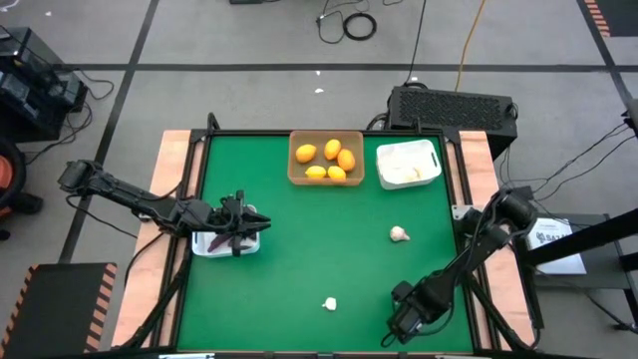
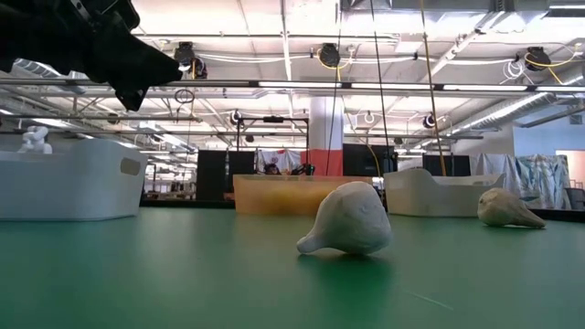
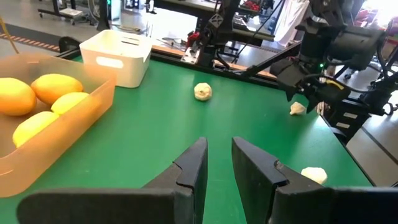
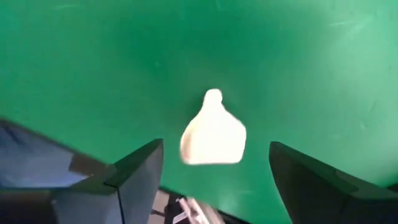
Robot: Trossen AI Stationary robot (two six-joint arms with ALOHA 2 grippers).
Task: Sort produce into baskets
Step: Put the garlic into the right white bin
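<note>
1. Right gripper (image 1: pixel 407 317): low at the near right of the green table (image 1: pixel 299 249), fingers spread wide, a whitish garlic bulb (image 4: pixel 213 135) lying to its left, not clamped.
2. Left gripper (image 1: pixel 261 220): reaching over the white rectangular basket (image 1: pixel 204 245) at the left edge, fingers nearly together, empty.
3. Far edge: tan square basket (image 1: pixel 295 170) holds orange and yellow fruits (image 1: pixel 332 150).

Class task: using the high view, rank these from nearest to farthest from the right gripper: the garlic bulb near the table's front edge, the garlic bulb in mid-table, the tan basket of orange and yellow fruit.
Measured from the right gripper, at the front right of the table:
1. Front garlic bulb, just to its left.
2. Mid-table garlic bulb, farther back.
3. Tan basket, at the back edge.
</note>
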